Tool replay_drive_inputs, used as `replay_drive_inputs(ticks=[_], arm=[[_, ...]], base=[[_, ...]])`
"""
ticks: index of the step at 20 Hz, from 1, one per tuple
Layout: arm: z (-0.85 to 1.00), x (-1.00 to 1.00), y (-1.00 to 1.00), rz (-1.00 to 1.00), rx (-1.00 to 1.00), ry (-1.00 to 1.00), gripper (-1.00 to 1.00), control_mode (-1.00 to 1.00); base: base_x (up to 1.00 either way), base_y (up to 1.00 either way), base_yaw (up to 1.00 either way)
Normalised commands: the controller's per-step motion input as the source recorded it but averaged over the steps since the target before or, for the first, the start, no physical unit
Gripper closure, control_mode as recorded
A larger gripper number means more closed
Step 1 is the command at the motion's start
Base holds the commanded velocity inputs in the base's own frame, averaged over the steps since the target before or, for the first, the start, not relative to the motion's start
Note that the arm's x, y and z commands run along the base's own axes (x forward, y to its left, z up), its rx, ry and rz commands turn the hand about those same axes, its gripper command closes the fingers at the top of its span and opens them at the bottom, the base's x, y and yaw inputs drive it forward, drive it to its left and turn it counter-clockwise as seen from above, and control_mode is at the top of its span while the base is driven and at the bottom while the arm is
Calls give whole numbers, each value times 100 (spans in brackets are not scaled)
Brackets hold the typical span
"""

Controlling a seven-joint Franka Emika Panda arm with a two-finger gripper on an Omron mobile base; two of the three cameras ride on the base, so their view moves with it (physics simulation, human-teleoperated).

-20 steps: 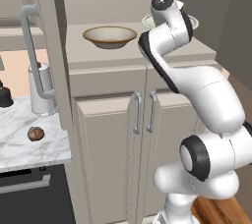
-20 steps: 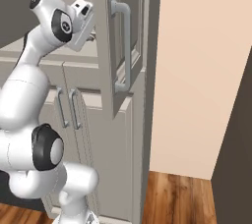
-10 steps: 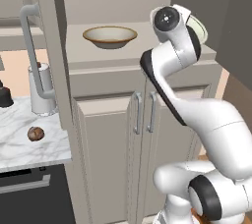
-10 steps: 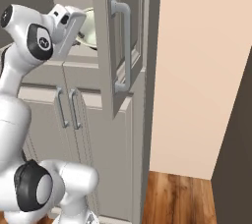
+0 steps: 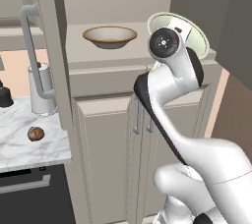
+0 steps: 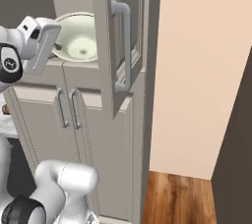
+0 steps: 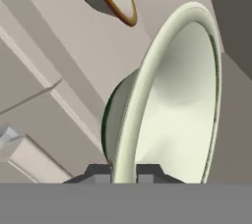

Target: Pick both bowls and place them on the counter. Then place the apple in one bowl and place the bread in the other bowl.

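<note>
your gripper (image 7: 123, 173) is clamped tight on the rim of the pale cream-green bowl (image 7: 172, 105), which is tipped on edge and lifted off the beige cabinet shelf (image 5: 98, 56). beyond it, the tan bowl (image 5: 110, 37) sits upright on that shelf. off to the left, the bread (image 5: 35, 133) lies on the marble counter (image 5: 24, 149). no readable writing on anything.

The beige cabinet shelf (image 5: 88, 53) carries the tan bowl (image 5: 110, 36), upright, to the left of the hand (image 7: 123, 171). The marble tabletop (image 5: 19, 142), lower and farther left of the hand, carries the bread (image 5: 35, 133), a metal canister (image 5: 40, 90) and a dark object (image 5: 5, 95).
</note>
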Motion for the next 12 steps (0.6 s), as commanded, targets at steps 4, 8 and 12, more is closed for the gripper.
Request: replay_drive_inputs(ticks=[4, 8, 12], arm=[[-15, -89, 10, 0, -1, 0, 100, -100], [-21, -86, 9, 0, -2, 0, 100, -100], [-24, -49, 16, 0, -5, 6, 100, -100]], base=[[0, 0, 0], [0, 0, 0], [0, 0, 0]])
